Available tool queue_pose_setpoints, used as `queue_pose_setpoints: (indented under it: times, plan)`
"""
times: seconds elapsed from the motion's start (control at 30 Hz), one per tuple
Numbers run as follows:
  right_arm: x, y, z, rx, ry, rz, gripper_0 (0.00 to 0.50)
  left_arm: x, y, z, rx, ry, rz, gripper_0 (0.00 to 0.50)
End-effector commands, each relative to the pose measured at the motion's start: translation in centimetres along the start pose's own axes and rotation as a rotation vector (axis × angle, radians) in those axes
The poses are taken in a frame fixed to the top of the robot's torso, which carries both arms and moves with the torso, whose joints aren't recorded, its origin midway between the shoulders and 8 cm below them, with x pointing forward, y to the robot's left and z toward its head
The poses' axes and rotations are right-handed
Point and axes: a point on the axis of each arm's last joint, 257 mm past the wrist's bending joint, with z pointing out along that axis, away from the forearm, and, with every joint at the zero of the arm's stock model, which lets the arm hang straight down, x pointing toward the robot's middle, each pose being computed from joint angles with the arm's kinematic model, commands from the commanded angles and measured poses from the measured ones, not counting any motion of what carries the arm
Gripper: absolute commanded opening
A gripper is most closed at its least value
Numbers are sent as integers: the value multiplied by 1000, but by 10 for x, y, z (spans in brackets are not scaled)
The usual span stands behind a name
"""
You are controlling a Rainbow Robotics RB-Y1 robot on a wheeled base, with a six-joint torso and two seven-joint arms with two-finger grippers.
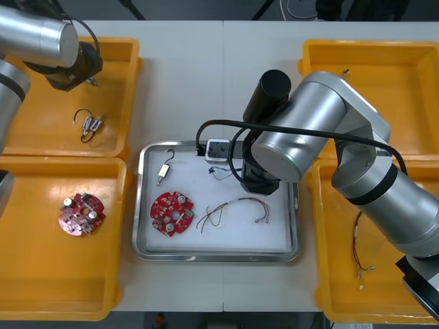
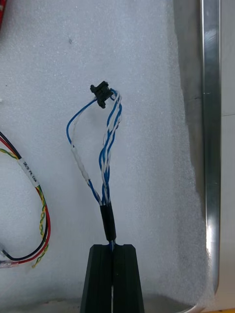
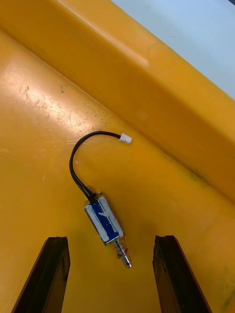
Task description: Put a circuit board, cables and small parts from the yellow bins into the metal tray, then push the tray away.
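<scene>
The metal tray, white inside, holds a round red circuit board, a small metal part and a red and yellow cable. My right arm reaches over the tray's far right part. Its gripper is shut on the black sleeve of a twisted blue and white cable, which lies on the white lining near the tray's rim. My left gripper hangs open in the far left yellow bin, its fingers on either side of a blue-bodied small metal part with a black lead.
The near left bin holds another red circuit board. A red cable lies in the near right bin. The far right bin stands behind my right arm. The red and yellow cable lies close beside the right fingers.
</scene>
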Motion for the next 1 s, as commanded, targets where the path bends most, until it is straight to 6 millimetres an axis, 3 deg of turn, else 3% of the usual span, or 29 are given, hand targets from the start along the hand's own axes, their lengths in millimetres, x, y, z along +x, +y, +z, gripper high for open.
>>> queue_pose_setpoints:
  times: [0.03, 0.3, 0.37, 0.4, 0.43, 0.47, 0.5, 0.53, 0.83, 0.87, 0.9, 0.93, 1.0]
  plan:
    - [-11, 4, 16, -8, -4, 19, 0, -12, -36, 1, 59, -70, 15, 500]
    - [1, 5, 32, -13, 34, 15, 0, -10, -30, 10, 41, -93, 49, 500]
    - [2, 6, 32, -15, 38, 15, 51, -10, -25, 12, 25, -100, 65, 500]
    - [3, 6, 32, -16, 40, 18, 195, -9, -26, 13, 27, -103, 70, 500]
    - [3, 6, 32, -17, 42, 20, 262, -9, -24, 14, 25, -105, 70, 500]
    - [2, 6, 32, -16, 40, 20, 397, -8, -23, 16, 26, -107, 68, 500]
    - [1, 6, 30, -14, 36, 21, 481, -8, -21, 17, 27, -108, 68, 500]
    - [-1, 6, 29, -10, 30, 21, 500, -9, -22, 19, 32, -113, 68, 500]
    - [0, 3, 2, -9, 31, 44, 500, -6, -19, 25, 37, -122, 74, 500]
    - [0, 2, -2, -8, 28, 48, 500, -5, -20, 25, 38, -121, 76, 447]
    - [0, -1, -10, -4, 23, 56, 500, -5, -20, 25, 39, -119, 73, 203]
    - [0, -3, -18, -2, 18, 63, 500, -4, -21, 25, 41, -117, 71, 1]
    - [4, -7, -32, 4, 19, 82, 500, -4, -21, 25, 42, -116, 69, 0]
